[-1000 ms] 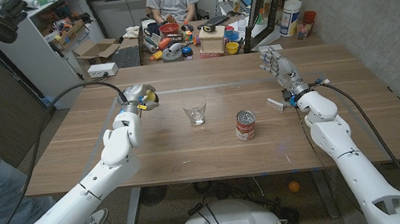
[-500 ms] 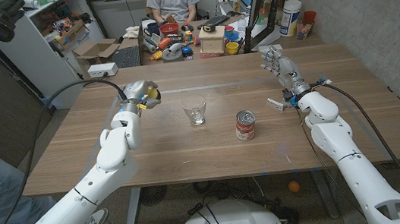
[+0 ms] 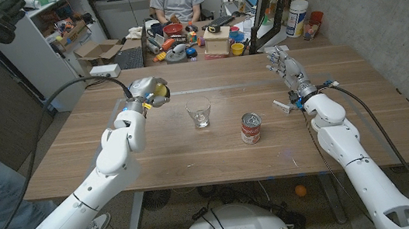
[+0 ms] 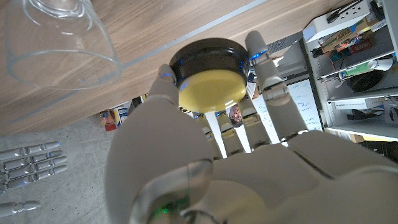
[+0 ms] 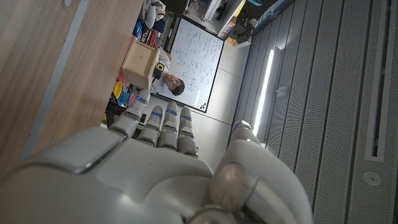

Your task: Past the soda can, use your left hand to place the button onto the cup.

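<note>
Left wrist view: left hand [image 4: 205,155] fingers [image 4: 163,99] pinch the button [image 4: 208,73]; a tilted release could miss the cup [image 4: 59,37]. Right hand [image 3: 285,67] fingers released.

Left hand [image 3: 145,91] raised, gripping (right hand [image 3: 286,68] idle).

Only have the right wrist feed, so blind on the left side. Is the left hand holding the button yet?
Observer: Yes. The left hand grips the button, yellow face with a black rim, between its fingers.
Operator: Where's the cup?
Observer: The clear glass cup stands upright mid-table, on the robot's right of the left hand.
Operator: And the can?
Observer: The soda can stands upright, nearer the robot than the cup and further to its right.
</note>
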Controlling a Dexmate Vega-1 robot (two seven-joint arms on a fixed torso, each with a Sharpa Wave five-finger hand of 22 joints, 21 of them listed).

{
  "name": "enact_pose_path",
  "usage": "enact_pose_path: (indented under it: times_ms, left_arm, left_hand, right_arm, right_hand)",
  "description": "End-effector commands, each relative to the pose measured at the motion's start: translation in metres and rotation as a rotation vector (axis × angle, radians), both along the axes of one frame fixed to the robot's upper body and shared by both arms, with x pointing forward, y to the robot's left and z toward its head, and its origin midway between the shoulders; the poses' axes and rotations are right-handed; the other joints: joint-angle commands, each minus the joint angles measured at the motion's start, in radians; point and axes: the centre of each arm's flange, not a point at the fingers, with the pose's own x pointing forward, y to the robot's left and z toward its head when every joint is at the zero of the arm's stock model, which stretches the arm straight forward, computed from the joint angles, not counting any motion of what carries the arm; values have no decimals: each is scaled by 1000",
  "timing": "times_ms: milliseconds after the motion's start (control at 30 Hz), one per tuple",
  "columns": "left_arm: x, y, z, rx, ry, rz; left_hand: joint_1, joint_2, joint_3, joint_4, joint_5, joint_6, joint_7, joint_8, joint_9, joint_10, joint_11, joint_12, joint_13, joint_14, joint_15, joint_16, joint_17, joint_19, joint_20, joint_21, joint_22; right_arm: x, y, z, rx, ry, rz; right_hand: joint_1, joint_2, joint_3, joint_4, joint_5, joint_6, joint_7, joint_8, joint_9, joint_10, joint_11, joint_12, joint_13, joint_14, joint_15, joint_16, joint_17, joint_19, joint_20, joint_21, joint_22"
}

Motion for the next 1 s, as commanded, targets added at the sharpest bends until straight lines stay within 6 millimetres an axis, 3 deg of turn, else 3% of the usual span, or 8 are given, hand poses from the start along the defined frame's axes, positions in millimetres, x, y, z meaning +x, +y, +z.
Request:
enact_pose_path:
  times_ms: [33, 667, 1000]
  left_arm:
    - [-3, -19, 9, 34, 5, -73]
    - [-7, -56, 11, 117, -1, -146]
    - [-12, -65, 8, 129, -3, -180]
  left_hand:
    - [23, 31, 16, 17, 6, 10, 2, -1, -1, 3, -1, -5, 5, 23, -19, 8, 6, -6, 0, -4, 1]
    - [26, 34, 21, 17, 6, 17, 3, 0, -2, 10, -5, -6, 11, 26, -20, 5, 9, -20, 2, -14, 3]
    - [26, 33, 21, 17, 6, 19, 3, 1, -2, 11, -9, -7, 13, 26, -20, 3, 10, -31, 4, -19, 3]
  right_arm:
    - [-3, -7, -2, 15, -9, -6]
    - [-9, -18, -6, 31, -11, -21]
    - [-10, -22, -6, 37, -16, -24]
  right_hand:
    - [-2, 5, 1, -4, 6, 3, 5, 2, 4, 4, 2, 3, 3, 18, -6, 1, 3, 21, -3, -4, 3]
    - [-2, 6, 1, -6, 6, 4, 6, 2, 4, 6, 2, 3, 3, 20, -5, 0, 3, 26, -7, -8, 3]
    - [-2, 7, 1, -6, 6, 4, 5, 3, 4, 5, 1, 2, 3, 19, -6, -1, 3, 27, -7, -10, 3]
